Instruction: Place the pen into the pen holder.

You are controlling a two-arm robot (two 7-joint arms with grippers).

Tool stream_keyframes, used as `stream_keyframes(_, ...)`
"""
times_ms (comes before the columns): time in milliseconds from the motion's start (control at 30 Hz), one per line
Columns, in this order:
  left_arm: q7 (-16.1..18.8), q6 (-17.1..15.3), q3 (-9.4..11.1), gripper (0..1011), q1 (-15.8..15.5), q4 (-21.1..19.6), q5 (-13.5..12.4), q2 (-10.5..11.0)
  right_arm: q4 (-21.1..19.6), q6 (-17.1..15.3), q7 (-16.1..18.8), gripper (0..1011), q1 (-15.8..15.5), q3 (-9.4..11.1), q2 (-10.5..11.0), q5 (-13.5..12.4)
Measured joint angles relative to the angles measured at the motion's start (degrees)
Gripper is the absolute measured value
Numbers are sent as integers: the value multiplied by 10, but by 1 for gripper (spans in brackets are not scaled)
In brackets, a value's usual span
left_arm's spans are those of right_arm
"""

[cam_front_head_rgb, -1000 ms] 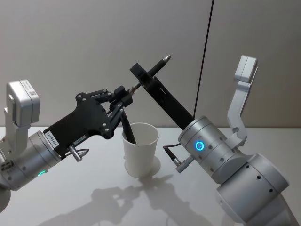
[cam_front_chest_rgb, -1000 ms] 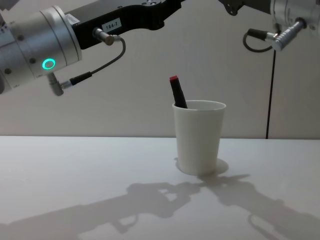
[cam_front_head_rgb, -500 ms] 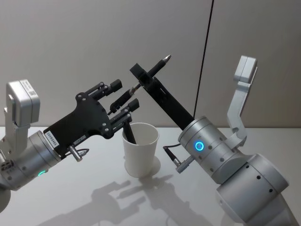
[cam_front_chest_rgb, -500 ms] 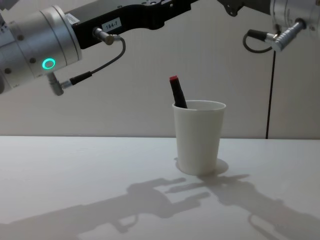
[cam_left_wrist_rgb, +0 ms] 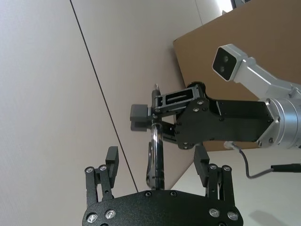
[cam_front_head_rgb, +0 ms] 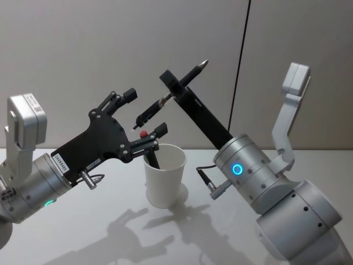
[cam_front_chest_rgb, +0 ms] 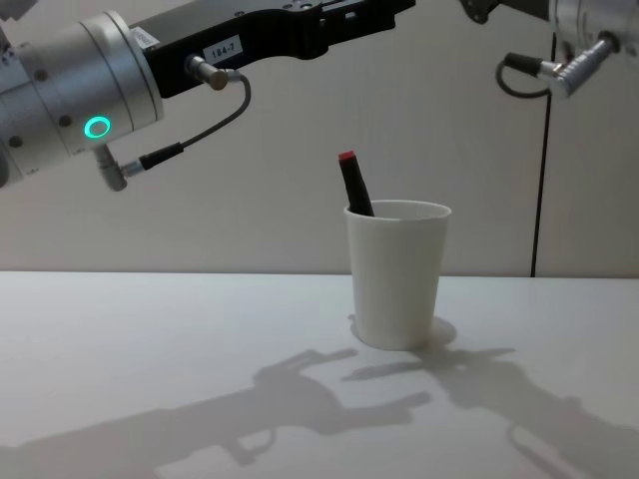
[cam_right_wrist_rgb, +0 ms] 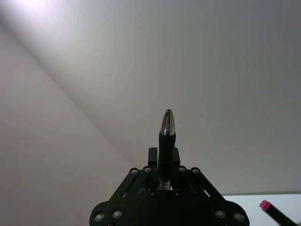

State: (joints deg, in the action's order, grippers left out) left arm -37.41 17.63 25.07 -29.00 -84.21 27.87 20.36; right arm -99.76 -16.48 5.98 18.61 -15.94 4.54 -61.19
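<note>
The pen [cam_front_head_rgb: 191, 74] is dark with a silver tip and is held slanting in the air above the pen holder [cam_front_head_rgb: 165, 178], a white paper cup on the table. My right gripper [cam_front_head_rgb: 175, 88] is shut on the pen's middle, as the right wrist view also shows on the pen [cam_right_wrist_rgb: 166, 139]. My left gripper [cam_front_head_rgb: 146, 111] is wide open, its fingers apart on either side of the pen's lower end without touching it. In the left wrist view the pen [cam_left_wrist_rgb: 158, 147] runs between the left gripper's [cam_left_wrist_rgb: 156, 162] spread fingers up to the right gripper [cam_left_wrist_rgb: 153, 115].
A second dark pen with a red cap [cam_front_chest_rgb: 353, 184] leans inside the cup [cam_front_chest_rgb: 397, 275] against its left rim. The white table [cam_front_chest_rgb: 150, 349] around the cup is bare. A grey wall stands behind.
My left gripper was shut on the pen's lower end and has opened wide, letting it go. The right gripper with the pen has shifted slightly up and to the right.
</note>
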Motion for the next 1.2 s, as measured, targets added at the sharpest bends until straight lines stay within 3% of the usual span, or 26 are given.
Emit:
stream_keyframes(567, 0, 0, 0, 1003, 0, 0, 0, 0, -18, 71, -37, 142, -2, 3, 28, 88)
stream_keyframes(1200, 0, 0, 0, 1003, 0, 0, 0, 0, 2, 132, -72, 142, 9, -31, 65, 244)
